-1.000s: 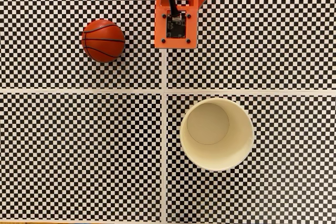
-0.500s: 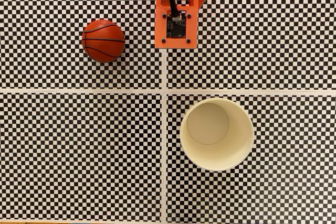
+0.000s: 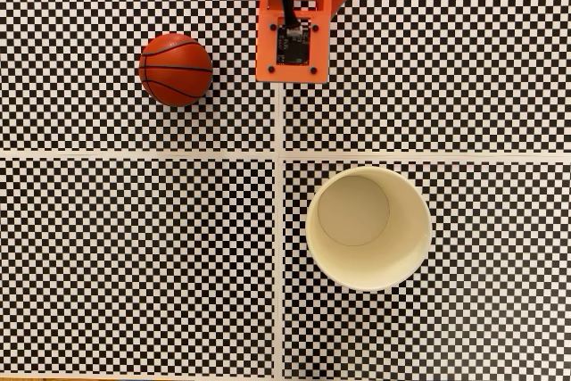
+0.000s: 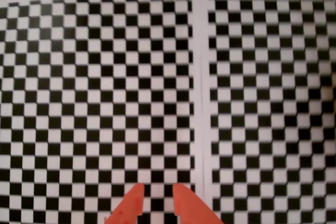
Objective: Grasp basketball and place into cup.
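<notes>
Jaws (image 4: 156, 191) barely apart and empty over bare desk (image 4: 94, 103), so next up is swinging toward the basketball (image 3: 176, 69), cup (image 3: 368, 228) waiting.

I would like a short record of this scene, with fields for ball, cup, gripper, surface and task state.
ball: basketball on the surface, upper left in the fixed view, untouched
cup: cup upright, lower right in the fixed view, nothing inside
gripper: gripper holds nothing, fingertips slightly apart, above the checkered surface
surface: checkered surface with white dividing lines
task state: ball not yet grasped
</notes>
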You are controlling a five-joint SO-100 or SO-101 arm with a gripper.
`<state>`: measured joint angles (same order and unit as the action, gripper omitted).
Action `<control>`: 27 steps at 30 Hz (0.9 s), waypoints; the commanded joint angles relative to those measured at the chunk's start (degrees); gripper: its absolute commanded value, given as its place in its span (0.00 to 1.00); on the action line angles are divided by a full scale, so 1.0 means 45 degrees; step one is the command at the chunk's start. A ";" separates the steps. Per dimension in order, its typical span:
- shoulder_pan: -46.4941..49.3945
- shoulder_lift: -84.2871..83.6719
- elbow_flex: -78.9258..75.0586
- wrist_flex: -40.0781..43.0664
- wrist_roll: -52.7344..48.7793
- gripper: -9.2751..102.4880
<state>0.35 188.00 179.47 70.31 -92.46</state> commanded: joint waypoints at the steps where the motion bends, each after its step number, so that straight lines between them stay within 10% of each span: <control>1: 0.0215 0.0117 0.0215 -0.0371 -0.0234 0.10; 27: 0.1855 -1.2129 -1.4414 0.1152 0.0840 0.15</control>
<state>6.33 138.60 124.63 73.74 -88.42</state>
